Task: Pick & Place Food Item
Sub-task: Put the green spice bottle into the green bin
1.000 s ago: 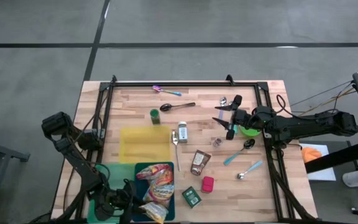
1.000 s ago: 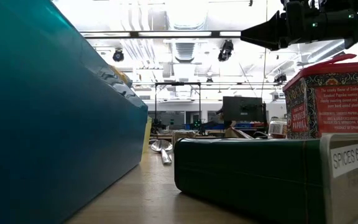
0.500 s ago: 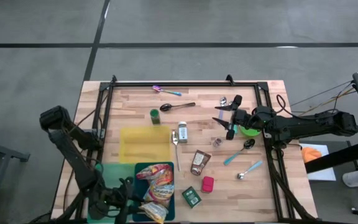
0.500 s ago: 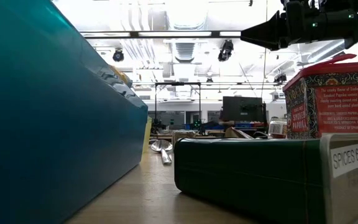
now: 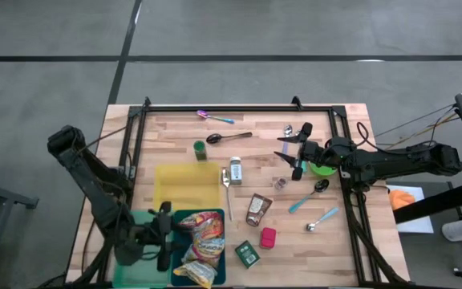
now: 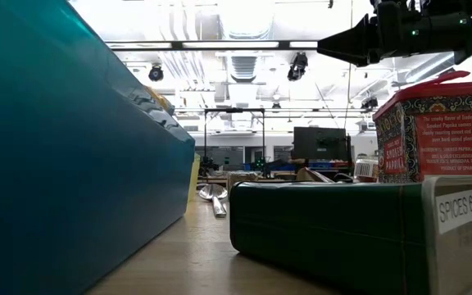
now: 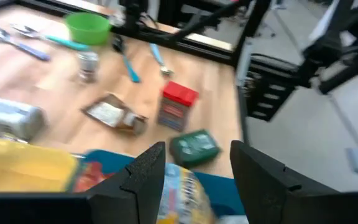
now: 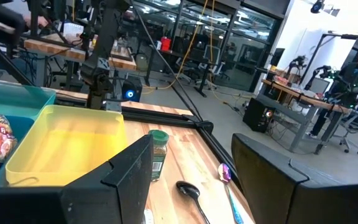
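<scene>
Several bright snack bags [image 5: 203, 241] lie in the teal bin [image 5: 221, 215] at the table's near edge. My left gripper [image 5: 165, 237] hovers open at that bin's left rim. In the left wrist view its gripper [image 7: 197, 180] has nothing between the fingers, and the snack bags [image 7: 179, 199] lie below them. A brown packet [image 5: 257, 209], a red tin [image 5: 268, 238] and a green tin [image 5: 247, 254] lie on the wood to the right of the bin. My right gripper [image 5: 287, 154] hangs open and level above the table's right half, holding nothing.
An empty yellow bin [image 5: 187, 186] and a green bin [image 5: 139, 221] adjoin the teal one. A green-lidded jar [image 5: 200, 149], a pale can [image 5: 236, 170], a green bowl [image 5: 322, 168] and several spoons lie across the far and right parts. A black frame rims the table.
My left gripper has risen from low at the table's near edge and gone a little toward the far edge, rolling about its own axis as it went. It now hangs higher beside the teal bin's left rim, its fingers as far apart as before.
</scene>
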Robot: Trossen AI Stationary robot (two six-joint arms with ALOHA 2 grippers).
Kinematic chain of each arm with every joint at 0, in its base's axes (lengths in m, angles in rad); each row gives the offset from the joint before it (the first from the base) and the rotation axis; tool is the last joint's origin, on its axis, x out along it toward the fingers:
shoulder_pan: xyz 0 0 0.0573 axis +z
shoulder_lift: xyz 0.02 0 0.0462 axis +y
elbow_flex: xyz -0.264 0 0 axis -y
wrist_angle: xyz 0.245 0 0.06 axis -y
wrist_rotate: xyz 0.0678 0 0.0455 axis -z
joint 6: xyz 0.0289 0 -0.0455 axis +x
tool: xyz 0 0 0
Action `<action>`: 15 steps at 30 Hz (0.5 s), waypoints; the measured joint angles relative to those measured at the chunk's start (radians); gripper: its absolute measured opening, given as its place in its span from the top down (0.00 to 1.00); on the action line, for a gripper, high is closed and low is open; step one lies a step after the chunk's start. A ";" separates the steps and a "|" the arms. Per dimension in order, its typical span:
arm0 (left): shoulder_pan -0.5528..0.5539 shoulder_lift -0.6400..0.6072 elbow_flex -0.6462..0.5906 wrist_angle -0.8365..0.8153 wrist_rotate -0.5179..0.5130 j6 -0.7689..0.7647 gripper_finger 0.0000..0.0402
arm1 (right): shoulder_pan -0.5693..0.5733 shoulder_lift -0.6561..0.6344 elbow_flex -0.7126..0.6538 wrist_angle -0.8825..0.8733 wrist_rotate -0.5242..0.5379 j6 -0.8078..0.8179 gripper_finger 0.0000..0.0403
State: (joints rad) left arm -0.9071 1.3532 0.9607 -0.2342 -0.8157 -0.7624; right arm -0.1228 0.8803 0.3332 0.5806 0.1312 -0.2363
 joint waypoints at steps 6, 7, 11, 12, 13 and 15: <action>0.114 -0.035 0.000 -0.014 0.000 0.215 0.55 | 0.000 0.000 0.000 0.000 0.000 0.000 0.47; 0.134 -0.039 0.000 -0.014 0.000 0.261 0.55 | 0.000 0.000 0.000 0.000 0.000 0.000 0.47; 0.228 -0.077 0.004 -0.010 -0.051 0.421 0.55 | 0.000 0.000 0.000 0.000 0.000 0.000 0.47; 0.256 -0.087 0.007 -0.004 -0.073 0.452 0.55 | 0.000 0.000 0.000 0.000 0.000 0.000 0.47; 0.285 -0.097 0.009 0.005 -0.096 0.485 0.55 | 0.000 0.000 0.000 0.000 0.000 0.000 0.47; 0.350 -0.114 0.010 0.023 -0.116 0.570 0.55 | 0.000 0.000 0.000 0.000 0.000 0.000 0.47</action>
State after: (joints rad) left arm -0.5573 1.2396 0.9703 -0.2115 -0.9320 -0.1927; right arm -0.1226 0.8803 0.3332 0.5804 0.1314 -0.2363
